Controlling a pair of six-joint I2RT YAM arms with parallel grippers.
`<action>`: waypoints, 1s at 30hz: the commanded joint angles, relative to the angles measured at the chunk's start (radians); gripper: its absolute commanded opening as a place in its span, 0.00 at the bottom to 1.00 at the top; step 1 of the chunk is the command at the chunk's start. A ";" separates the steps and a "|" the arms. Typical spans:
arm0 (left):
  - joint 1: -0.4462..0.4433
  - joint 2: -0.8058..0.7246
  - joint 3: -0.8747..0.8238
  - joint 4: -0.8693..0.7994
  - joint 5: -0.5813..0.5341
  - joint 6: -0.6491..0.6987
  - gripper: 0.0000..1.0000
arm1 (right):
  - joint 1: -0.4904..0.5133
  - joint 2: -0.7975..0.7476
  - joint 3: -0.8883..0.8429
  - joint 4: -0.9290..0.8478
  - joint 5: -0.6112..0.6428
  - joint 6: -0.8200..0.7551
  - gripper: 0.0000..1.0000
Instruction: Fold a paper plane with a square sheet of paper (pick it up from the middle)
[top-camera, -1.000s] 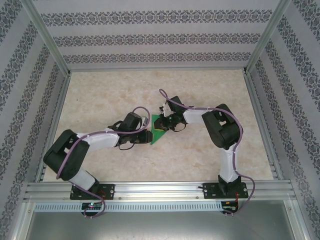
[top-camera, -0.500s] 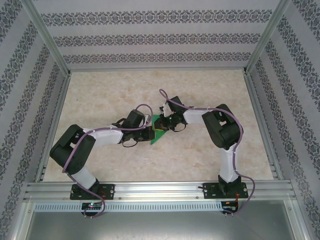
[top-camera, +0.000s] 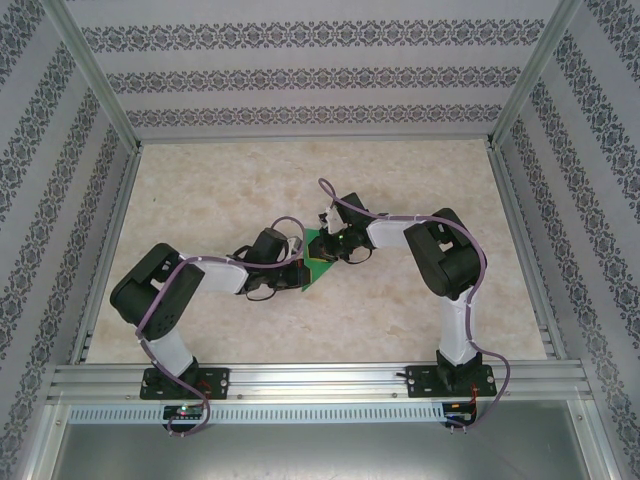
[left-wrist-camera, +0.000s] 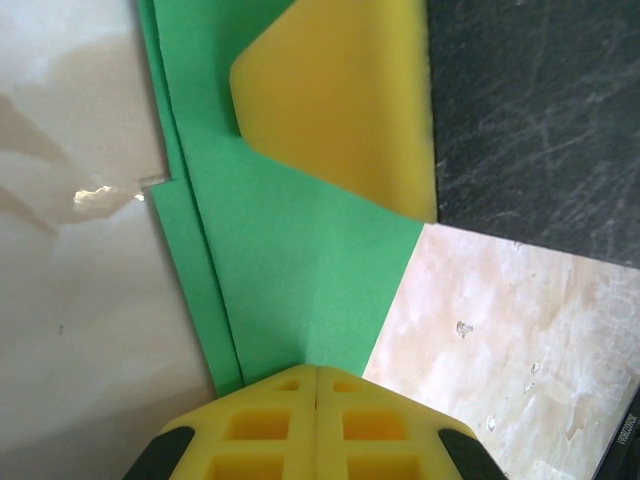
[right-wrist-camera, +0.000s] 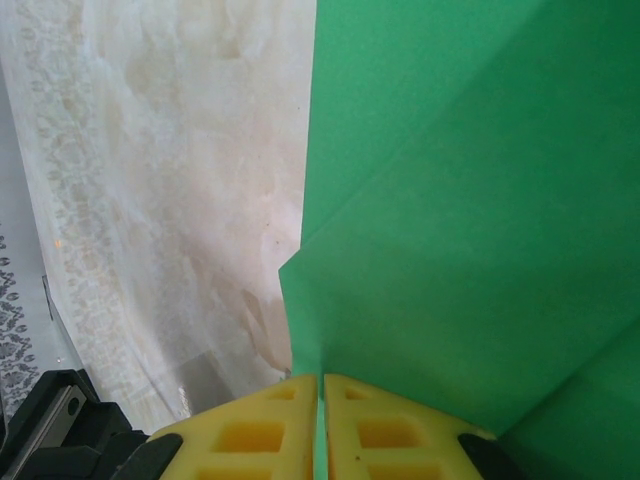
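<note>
The bright green sheet of paper (top-camera: 317, 263) is folded into a layered, pointed shape and sits mid-table between my two grippers. My left gripper (top-camera: 302, 272) meets it from the left. Seen from the left wrist, its yellow fingers (left-wrist-camera: 316, 368) are pressed together on the lower edge of the paper (left-wrist-camera: 290, 270), where a crease runs into the seam. My right gripper (top-camera: 328, 247) holds the far side. From the right wrist, a green strip shows between that gripper's slightly parted fingers (right-wrist-camera: 320, 380), and the paper (right-wrist-camera: 460, 220) spreads out beyond. A yellow finger (left-wrist-camera: 340, 100) of the right gripper lies on the paper.
The marbled table (top-camera: 400, 180) is boxed in by aluminium posts and patterned walls on three sides. A metal rail (top-camera: 320, 380) carrying both arm bases runs along the near edge. Purple cables loop over both arms.
My left arm has shifted slightly at the paper, and its gripper has shut on the edge. The right arm and its grip have not moved.
</note>
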 joint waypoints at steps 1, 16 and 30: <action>-0.010 -0.018 -0.037 -0.080 -0.018 -0.003 0.06 | -0.001 0.033 -0.040 -0.062 0.108 -0.011 0.11; -0.010 -0.206 -0.025 -0.222 -0.090 0.027 0.11 | 0.006 0.042 -0.031 -0.078 0.123 -0.013 0.11; -0.037 -0.067 0.125 -0.198 0.047 0.073 0.16 | 0.007 0.043 -0.035 -0.058 0.122 -0.001 0.11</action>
